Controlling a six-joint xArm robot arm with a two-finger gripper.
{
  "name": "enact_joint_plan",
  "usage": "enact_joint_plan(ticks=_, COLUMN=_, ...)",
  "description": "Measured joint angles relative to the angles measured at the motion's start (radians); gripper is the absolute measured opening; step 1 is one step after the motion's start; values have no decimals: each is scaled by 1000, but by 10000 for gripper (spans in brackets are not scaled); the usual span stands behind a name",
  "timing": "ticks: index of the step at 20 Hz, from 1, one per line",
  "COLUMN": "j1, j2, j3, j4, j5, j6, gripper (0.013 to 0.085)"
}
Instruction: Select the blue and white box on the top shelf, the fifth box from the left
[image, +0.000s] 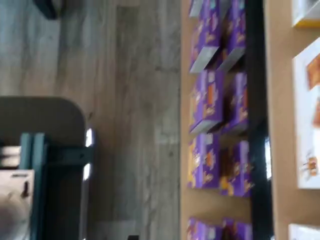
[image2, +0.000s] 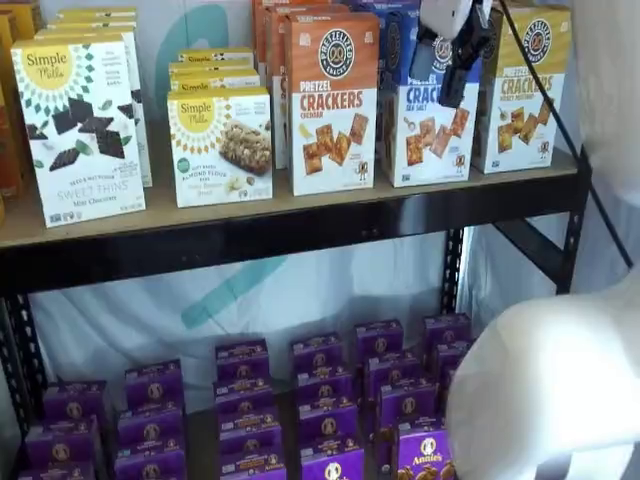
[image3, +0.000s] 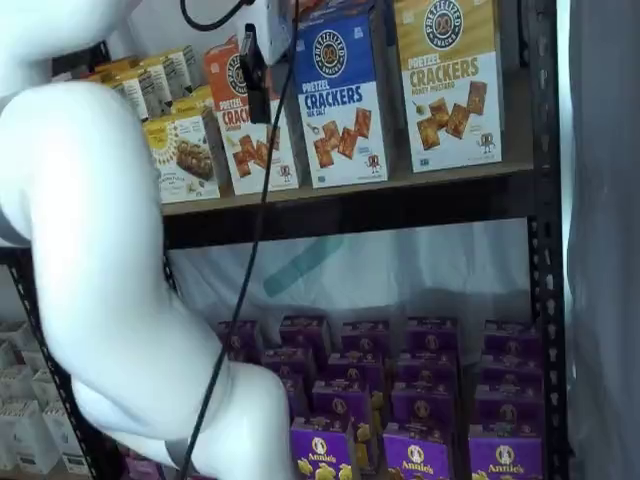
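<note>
The top shelf (image2: 300, 215) is a tan board with a thick black front beam. The blue and white box (image2: 425, 120) stands upright on it. Just left of that box stands an orange-topped cracker box (image2: 333, 100); just right, a yellow-topped cracker box (image2: 520, 90). Further left of it are a low yellow-and-white snack box (image2: 220, 145) and a taller white box of mint thins (image2: 75, 130). Well below the blue and white box, purple boxes (image2: 330, 400) fill the lower shelf (image: 186, 150).

White arm raised, pincer (image2: 450, 60) up high, black fingers parted
</note>
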Motion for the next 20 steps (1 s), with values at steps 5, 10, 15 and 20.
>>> enact_joint_plan(ticks=5, j1=-54, j2=-1, j3=-16, j4=98, j5=-29, j6=-15, gripper=850)
enact_joint_plan(ticks=10, j1=-89, j2=5, j3=-40, j4=177, j5=-39, j6=-14, gripper=850)
enact_joint_plan(ticks=15, j1=-107, j2=7, j3=-49, j4=236, j5=-59, j6=-4, gripper=850)
enact_joint_plan(ticks=20, j1=-116, j2=1, j3=-39, j4=278, j5=-106, j6=2, gripper=850)
